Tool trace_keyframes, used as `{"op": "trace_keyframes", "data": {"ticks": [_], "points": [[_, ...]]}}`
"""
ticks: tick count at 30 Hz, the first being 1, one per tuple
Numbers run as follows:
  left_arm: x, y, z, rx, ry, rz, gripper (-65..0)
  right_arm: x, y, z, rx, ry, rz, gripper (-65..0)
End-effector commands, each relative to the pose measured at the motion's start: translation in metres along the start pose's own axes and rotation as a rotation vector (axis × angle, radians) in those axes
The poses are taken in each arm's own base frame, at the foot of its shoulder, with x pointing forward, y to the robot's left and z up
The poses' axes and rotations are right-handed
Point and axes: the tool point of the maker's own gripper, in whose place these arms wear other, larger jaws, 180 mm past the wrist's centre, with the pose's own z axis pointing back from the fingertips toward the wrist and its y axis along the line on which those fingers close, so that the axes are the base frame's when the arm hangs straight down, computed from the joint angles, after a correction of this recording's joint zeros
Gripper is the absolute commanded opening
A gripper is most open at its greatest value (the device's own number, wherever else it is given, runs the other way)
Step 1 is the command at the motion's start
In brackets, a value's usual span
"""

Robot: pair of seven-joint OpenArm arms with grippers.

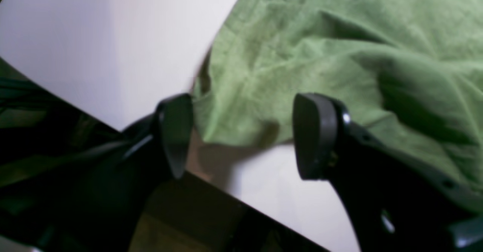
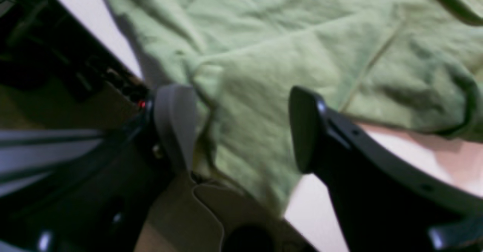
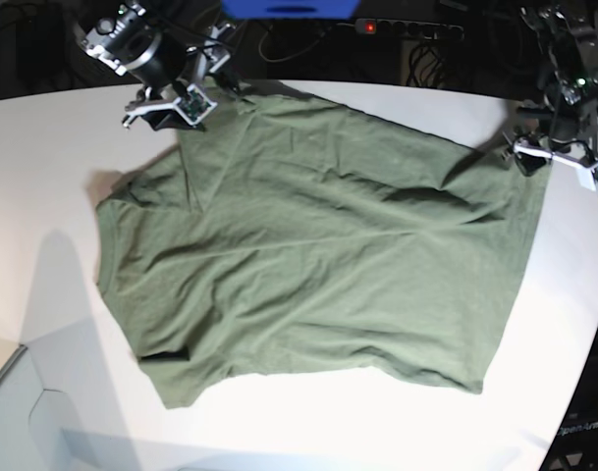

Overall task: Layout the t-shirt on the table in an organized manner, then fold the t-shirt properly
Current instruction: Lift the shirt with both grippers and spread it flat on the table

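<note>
One olive-green shirt [image 3: 318, 255] is lying spread across the white table [image 3: 43, 128], taking up most of the middle of it. The cloth is lying mostly flat but is showing many shallow creases, with a deeper ridge running in from the far corner on the base view's right. One short sleeve is sticking out at the base view's left edge, and a second fold of cloth is turning under near the front left corner, casting a small dark shadow there. The front hem is running roughly parallel to the table's near edge, well inside it.

Two arms are working here, one at each far corner of the shirt. The left gripper [image 1: 241, 137] is standing with its jaws wide apart over a corner of the cloth close to the table's edge; the hem is lying well below the two pads [image 1: 315, 135] with nothing pinched. The right gripper [image 2: 241, 129] is likewise gaping, a crumpled fold of the shirt lying well below its fingers [image 2: 175, 122]; the cloth is touching neither of them. This corner is hanging close to the table's rim, with dark equipment showing beyond it.

A black power strip [image 3: 407, 29] with one red light is lying behind the table.
</note>
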Motion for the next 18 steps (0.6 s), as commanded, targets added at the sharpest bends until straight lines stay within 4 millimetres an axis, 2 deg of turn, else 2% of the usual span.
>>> {"op": "trace_keyframes", "data": {"ticks": [1,13,18], "points": [[0.016,-0.003,0.006,-0.009,-0.054,-0.009,-24.5,0.011,-0.003,0.003,-0.006,-0.05,-0.004,-25.8],[0.02,-0.015,0.009,-0.069,-0.064,0.024,-24.2,0.022,-0.033,0.001,-0.079,-0.076,0.01,-25.4],[0.031,-0.021,0.007,-0.084,-0.085,0.033,-24.2,0.01,-0.053,-0.008,-0.114,-0.049,-0.016,-25.3]]}}
